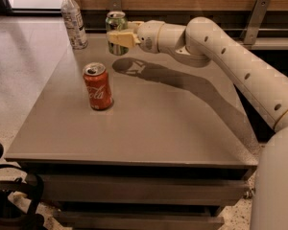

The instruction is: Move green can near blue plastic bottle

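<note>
The table (pixel 158 128) has a flat, smooth, grey-brown top with straight edges, and it shines a little. On it stands the red can (pixel 98 86), a short metal cylinder with white letters and a silver top. It is upright, and this can is the mark for all places here.

The green can (pixel 116 24) is the same shape and size, also metal, with a silver rim on top. It is behind the red can and a little to the right of it, and higher: it hangs in the air above the table and does not touch the surface. Its dark shadow (pixel 130 66) lies on the table top, behind and to the right of the red can.

The gripper (pixel 117 37) is around the green can's middle and pinches it from the sides; one pale yellow finger (pixel 125 37) lies across the front of the can. The can is upright in this grip. The arm (pixel 230 56) is cream-white, round and smooth, with small dark dots, and it reaches in from the right of the red can.

The blue plastic bottle (pixel 73 20) stands far behind the red can and slightly left of it, at the back edge of the table. It is clear, slim and ribbed, with a white cap and white label. What is inside the bottle and the cans cannot be seen.
</note>
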Controlling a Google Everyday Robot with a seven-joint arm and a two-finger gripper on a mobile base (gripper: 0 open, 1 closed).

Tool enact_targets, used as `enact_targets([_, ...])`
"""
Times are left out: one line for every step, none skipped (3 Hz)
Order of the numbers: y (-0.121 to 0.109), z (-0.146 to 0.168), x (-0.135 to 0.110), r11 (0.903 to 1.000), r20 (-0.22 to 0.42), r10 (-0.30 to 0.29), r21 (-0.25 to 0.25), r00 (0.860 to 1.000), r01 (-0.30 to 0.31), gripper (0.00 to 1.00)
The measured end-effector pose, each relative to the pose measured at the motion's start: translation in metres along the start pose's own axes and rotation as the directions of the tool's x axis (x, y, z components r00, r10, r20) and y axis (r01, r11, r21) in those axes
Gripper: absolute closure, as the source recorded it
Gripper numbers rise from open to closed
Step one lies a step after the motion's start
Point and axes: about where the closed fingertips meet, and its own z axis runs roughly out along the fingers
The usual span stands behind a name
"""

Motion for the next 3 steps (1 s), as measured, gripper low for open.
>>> enact_targets([-0.012, 0.019, -0.004, 0.9987, 0.046, -0.051, 0.013, 0.998, 0.05, 1.0])
enact_targets([-0.013, 0.04, -0.007, 0.9955, 0.034, -0.094, 0.02, 0.995, 0.093, 1.0])
enact_targets([-0.013, 0.062, -0.007, 0.9939, 0.0, -0.11, 0.01, 0.994, 0.11, 1.0])
